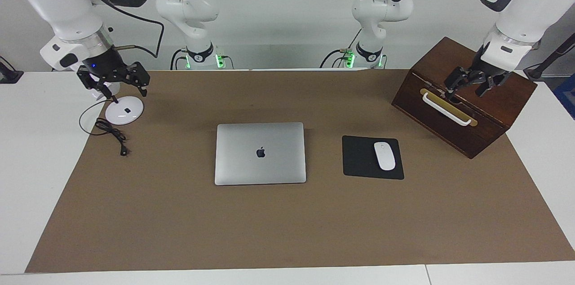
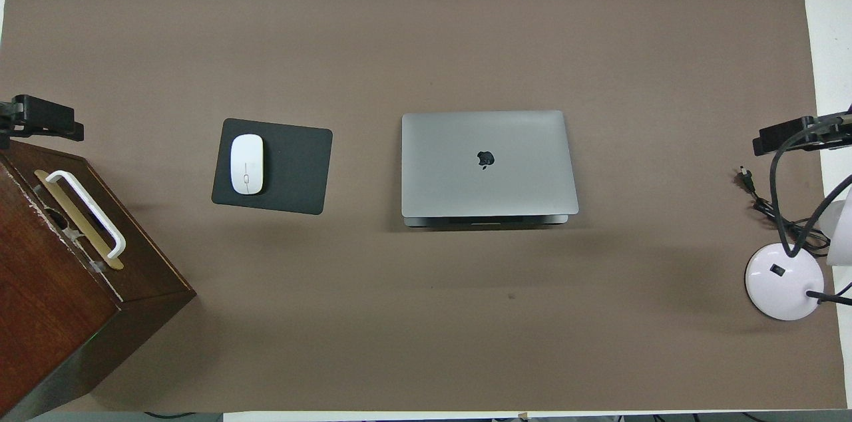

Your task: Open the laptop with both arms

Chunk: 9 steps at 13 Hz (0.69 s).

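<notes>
The laptop (image 1: 260,153) lies closed mid-bench. In the facing view, mouse pad (image 1: 372,158) with mouse (image 1: 384,155) sits at 3 o'clock. The left claw (image 1: 471,82) hangs fingers apart over the wooden box (image 1: 467,96); the right claw (image 1: 117,79), also apart, over the lamp base (image 1: 124,110).

Laptop (image 1: 260,153): smooth matt silver metal lid. Wooden box (image 1: 465,101): dark, slightly glossy stained wood with a white plastic-looking handle (image 1: 447,109) on a brass-coloured plate. Mouse pad (image 1: 372,157): matt black under a glossy white mouse (image 1: 384,155); table covering (image 1: 287,222): matt brown paper-like sheet.

White table (image 1: 36,163) w/ brown mat (image 1: 179,222) (laptop (image 1: 260,153) atop).
</notes>
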Each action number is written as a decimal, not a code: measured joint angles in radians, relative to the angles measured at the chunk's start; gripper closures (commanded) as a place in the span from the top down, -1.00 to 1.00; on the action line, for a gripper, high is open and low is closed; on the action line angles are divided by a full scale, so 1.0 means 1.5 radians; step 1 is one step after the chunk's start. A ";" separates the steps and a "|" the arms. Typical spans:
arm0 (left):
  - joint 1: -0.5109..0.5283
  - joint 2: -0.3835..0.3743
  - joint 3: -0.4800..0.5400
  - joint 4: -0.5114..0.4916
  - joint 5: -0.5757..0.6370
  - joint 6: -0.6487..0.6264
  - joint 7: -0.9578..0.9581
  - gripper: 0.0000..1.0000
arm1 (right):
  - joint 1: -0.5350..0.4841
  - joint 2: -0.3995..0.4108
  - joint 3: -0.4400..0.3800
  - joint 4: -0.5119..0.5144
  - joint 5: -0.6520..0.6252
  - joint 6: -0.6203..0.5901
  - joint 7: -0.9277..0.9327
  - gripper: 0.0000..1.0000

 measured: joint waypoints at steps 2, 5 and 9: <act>0.000 0.000 0.000 0.000 0.000 0.002 0.000 1.00 | 0.000 0.000 0.000 0.000 0.000 0.000 0.000 1.00; 0.000 0.000 0.000 0.000 0.000 0.003 0.000 1.00 | -0.002 0.000 -0.001 0.000 0.000 0.001 0.000 1.00; 0.001 0.000 0.002 0.000 -0.008 0.011 -0.001 1.00 | -0.004 0.000 -0.001 0.000 0.000 0.019 0.000 1.00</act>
